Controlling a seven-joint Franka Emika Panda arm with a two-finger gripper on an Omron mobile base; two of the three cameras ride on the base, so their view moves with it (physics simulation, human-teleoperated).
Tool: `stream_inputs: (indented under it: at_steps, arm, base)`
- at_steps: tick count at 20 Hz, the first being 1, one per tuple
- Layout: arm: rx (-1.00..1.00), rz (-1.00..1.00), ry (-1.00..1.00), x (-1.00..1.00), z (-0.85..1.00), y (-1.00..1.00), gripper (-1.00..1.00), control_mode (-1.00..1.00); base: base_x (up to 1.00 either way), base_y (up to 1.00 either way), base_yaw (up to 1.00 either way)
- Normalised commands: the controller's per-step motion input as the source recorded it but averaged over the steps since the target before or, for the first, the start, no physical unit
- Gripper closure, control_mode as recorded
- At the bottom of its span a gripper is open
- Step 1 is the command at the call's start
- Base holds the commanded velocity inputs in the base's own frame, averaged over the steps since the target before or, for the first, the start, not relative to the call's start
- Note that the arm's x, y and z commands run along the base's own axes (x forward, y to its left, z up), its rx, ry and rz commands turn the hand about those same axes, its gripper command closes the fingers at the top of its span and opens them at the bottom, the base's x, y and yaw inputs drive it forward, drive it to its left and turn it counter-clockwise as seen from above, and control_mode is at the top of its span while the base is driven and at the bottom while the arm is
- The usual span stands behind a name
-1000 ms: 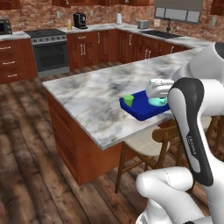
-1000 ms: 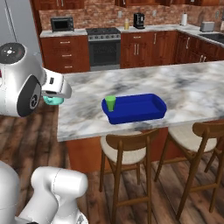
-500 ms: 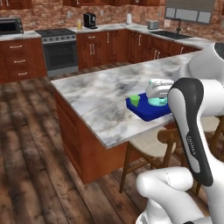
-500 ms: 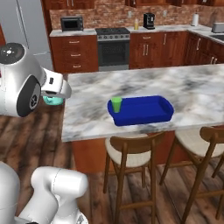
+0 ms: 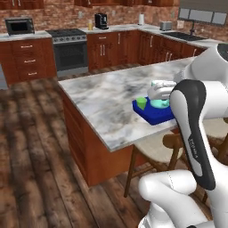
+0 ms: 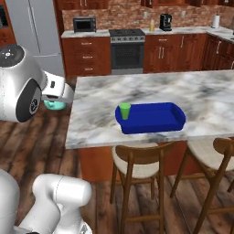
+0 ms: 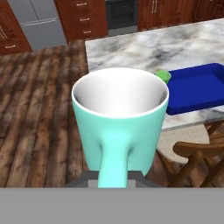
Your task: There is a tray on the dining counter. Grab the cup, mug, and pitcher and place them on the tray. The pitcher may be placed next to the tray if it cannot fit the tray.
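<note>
Hand view shows the fingers [image 7: 113, 183] clamped on the mug [image 7: 120, 124] by its handle — upright, off the table [image 6: 183, 87] edge — with the tray [image 7: 199, 87] ahead and right, the cup [image 6: 124, 111] inside it.

We see a kitchen with a dark wood plank floor [image 5: 31, 147], a red brick back wall [image 6: 119, 13] and reddish wood cabinets [image 5: 26, 58] under pale worktops. Along that wall sit a steel oven [image 6: 127, 51], a microwave [image 5: 19, 26], a coffee maker [image 6: 165, 22] and a grey fridge [image 6: 34, 29]. Wooden stools [image 6: 137, 167] with cream seats stand by the island.
</note>
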Motion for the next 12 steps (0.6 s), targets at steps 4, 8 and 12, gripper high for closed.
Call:
stream_inputs:
  at_steps: [4,8,12]
  arm:
    - [0.0,0.0,0.0,0.0,0.0,0.0,1.0,1.0]
    - [0.0,0.0,0.0,0.0,0.0,0.0,1.0,1.0]
    - [0.0,0.0,0.0,0.0,0.0,0.0,1.0,1.0]
  base:
    - [0.2,-0.43,0.17]
    - [0.22,-0.38,0.13]
    - [0.15,-0.44,0.12]
